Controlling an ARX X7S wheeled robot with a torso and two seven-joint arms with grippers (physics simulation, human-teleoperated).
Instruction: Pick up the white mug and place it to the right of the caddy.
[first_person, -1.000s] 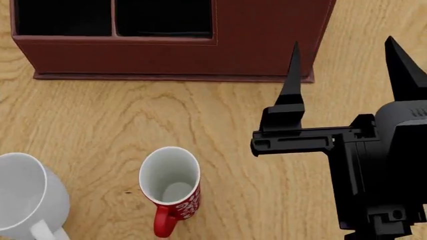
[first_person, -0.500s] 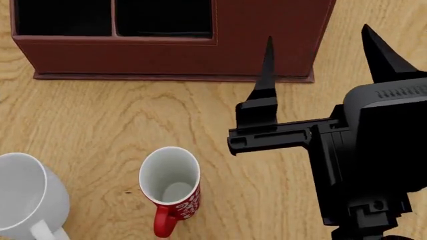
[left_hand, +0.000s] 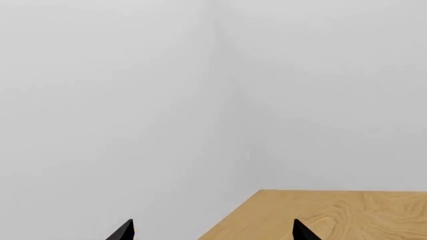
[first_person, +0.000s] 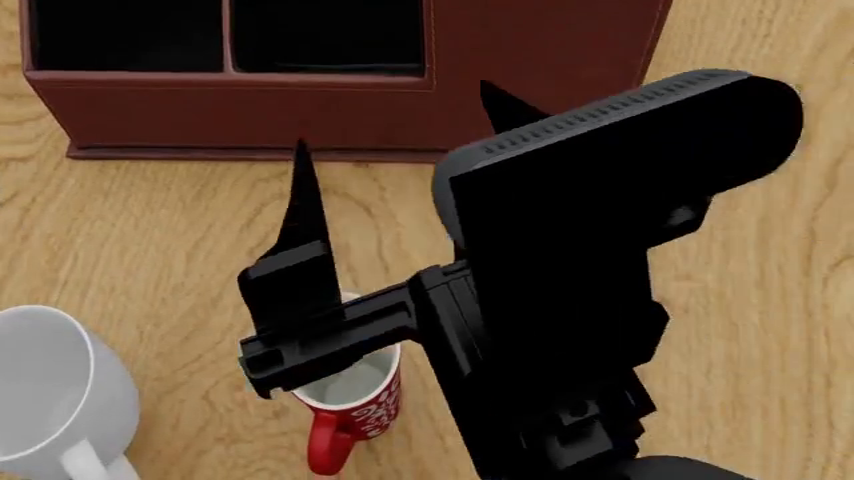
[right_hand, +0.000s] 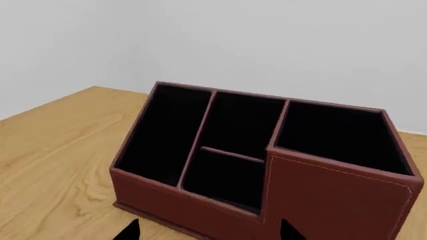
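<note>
The white mug (first_person: 54, 390) stands at the near left edge of the head view, handle toward me, partly cut off. The reddish-brown caddy (first_person: 534, 60) fills the far side, and the right wrist view shows its black-lined compartments (right_hand: 267, 165). My right gripper (first_person: 394, 118) is open and empty. It hovers over the red mug, right of the white mug, with its fingertips pointing at the caddy's front wall; it also shows in the right wrist view (right_hand: 210, 232). My left gripper (left_hand: 213, 232) is open and empty, and shows only in its wrist view, past a table corner.
A slimmer red mug (first_person: 354, 405) with a white swirl pattern stands just right of the white mug, half hidden under my right arm. The wooden table (first_person: 160, 230) lies bare between the mugs and the caddy. A white wall (left_hand: 133, 100) lies beyond the table corner (left_hand: 333, 215).
My right arm has swung left across the table, from right of the red mug to above it. Its open fingers now point at the caddy's front. The mugs and caddy have not moved.
</note>
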